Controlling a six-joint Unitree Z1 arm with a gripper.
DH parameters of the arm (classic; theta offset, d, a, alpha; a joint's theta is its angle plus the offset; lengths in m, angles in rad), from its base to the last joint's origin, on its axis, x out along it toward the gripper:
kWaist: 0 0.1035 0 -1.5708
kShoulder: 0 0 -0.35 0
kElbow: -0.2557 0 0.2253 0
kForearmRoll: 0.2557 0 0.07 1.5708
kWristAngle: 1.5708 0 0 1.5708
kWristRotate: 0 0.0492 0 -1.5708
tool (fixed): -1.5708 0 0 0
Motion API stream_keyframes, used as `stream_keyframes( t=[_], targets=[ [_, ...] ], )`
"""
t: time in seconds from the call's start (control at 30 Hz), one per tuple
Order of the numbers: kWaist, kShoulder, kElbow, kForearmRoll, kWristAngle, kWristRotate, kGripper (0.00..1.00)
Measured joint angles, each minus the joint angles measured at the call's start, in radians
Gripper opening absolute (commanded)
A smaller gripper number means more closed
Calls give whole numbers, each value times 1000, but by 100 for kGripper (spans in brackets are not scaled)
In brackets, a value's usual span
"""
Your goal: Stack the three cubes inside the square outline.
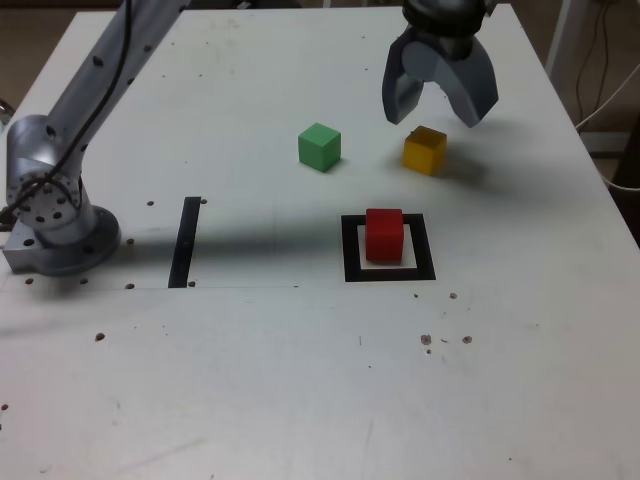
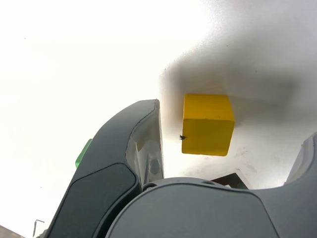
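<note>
My claw (image 1: 438, 118) is spread wide and grips nothing, its curved dark grey fingers pointing down above the table (image 1: 230, 380). Just below the fingertips sits the yellow cube (image 1: 425, 151), apart from them; my wrist view shows it between the two fingers, with a small dark mark (image 2: 183, 137) on one edge. My shadow (image 1: 485, 176) falls across the tabletop around it.

Taking the yellow cube as the centre of a clock in the exterior view, I see the green cube (image 1: 320, 147) at 9 o'clock, well apart from it. The red cube (image 1: 384, 235) lies at 7 o'clock, standing upright within the square outline (image 1: 352, 272), on its white centre. No cube rests on another. From my wrist I catch only a sliver of the green cube past one finger, and a dark corner of the outline beyond my palm.

Farther out, the straight black strip (image 1: 185, 242) lies at 9 o'clock from the outline. Beyond it, in that same direction, stands my round base (image 1: 65, 245), and my silver arm (image 1: 95, 90) rises from there towards 1 o'clock, passing out of the exterior view's top edge.
</note>
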Motion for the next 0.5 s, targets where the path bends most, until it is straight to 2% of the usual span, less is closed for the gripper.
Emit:
stream_keyframes(
  t=[0.33,0.5],
  targets=[
    [-10,53,21,-35,7,-12,96],
    [-15,61,24,-39,12,-21,90]
  ],
)
